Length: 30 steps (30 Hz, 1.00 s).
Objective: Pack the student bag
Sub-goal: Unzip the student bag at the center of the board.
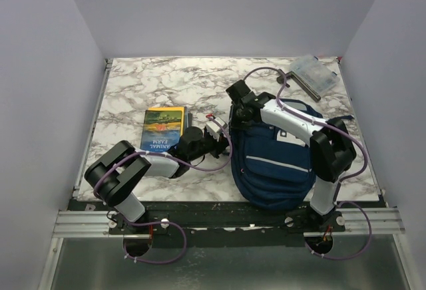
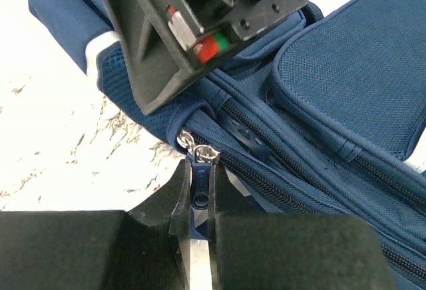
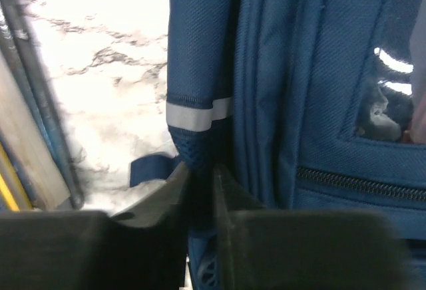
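Note:
The student bag is a navy backpack lying flat at the front right of the table. My left gripper is at the bag's left edge. In the left wrist view it is shut on a blue zipper pull with a silver slider at the end of a closed zipper. My right gripper is at the bag's far left corner. In the right wrist view it is shut on the blue mesh end of a grey-striped strap of the bag.
A yellow and blue "Animal Farm" book lies left of the bag, its edges showing in the right wrist view. A clear plastic case and a dark bar lie at the back right. The right gripper's body is just behind the left gripper.

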Available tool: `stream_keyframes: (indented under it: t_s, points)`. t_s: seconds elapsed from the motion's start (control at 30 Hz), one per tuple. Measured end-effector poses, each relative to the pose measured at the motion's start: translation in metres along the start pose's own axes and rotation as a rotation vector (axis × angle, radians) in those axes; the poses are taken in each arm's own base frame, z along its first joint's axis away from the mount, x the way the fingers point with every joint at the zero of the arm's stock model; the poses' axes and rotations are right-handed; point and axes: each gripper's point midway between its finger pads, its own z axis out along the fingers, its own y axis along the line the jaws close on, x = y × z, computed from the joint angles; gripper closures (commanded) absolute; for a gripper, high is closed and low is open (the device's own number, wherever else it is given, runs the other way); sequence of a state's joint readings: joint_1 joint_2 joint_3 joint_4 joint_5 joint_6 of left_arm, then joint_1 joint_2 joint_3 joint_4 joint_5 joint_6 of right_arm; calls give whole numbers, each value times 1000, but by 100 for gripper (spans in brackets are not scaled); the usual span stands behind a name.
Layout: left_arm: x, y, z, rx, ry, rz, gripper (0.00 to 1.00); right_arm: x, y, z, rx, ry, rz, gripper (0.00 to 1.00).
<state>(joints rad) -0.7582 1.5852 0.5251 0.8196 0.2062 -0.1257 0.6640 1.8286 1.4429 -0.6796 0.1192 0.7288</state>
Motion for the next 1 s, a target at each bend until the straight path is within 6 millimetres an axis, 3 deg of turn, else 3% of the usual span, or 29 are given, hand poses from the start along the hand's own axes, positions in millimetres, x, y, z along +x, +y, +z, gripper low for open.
stream_keyframes:
  t_s: [0.13,0.23,0.7,0.87,1.0]
  points:
    - [10,2,2,-5,23,-22,100,4,-6,19,51,11,42,99]
    - [12,5,2,-11,28,-40,100,-2,-6,22,77,-15,77,99]
    - [-5,0,-4,-11,-3,-113,100,-78,-22,14,161,-248,283,99]
    - [3,-7,-16,-9,21,-181,100,-98,-26,21,169,-269,342,99]
    - [20,-22,-22,11,63,-267,100,-109,-42,33,188,-268,445,99]
